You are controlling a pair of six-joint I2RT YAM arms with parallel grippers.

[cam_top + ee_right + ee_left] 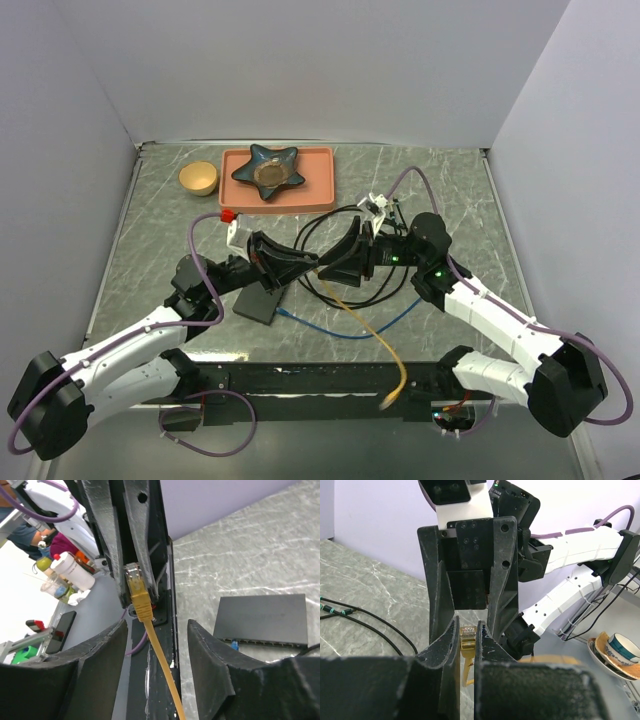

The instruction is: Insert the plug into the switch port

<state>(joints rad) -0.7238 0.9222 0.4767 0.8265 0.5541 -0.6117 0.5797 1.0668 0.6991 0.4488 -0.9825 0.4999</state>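
The yellow plug (pixel 468 634) on its yellow cable (pixel 365 330) is pinched between my left gripper's (pixel 467 630) fingers, held above the table. In the right wrist view the plug (pixel 136 582) hangs from those fingers with the cable trailing down. My right gripper (pixel 157 625) is open and empty, facing the left gripper tip to tip (pixel 335 265), its jaws either side of the cable below the plug. The switch port box (pixel 262 303) lies flat on the table under the left gripper (pixel 312 262). Its socket row (pixel 265 642) holds a blue plug (pixel 233 644).
An orange-pink tray (pixel 318 190) holding a dark star-shaped dish (pixel 272 170) and a small wooden bowl (pixel 198 178) sit at the back. Black cables (pixel 330 225) and a blue cable (pixel 350 330) loop on the marble table between the arms.
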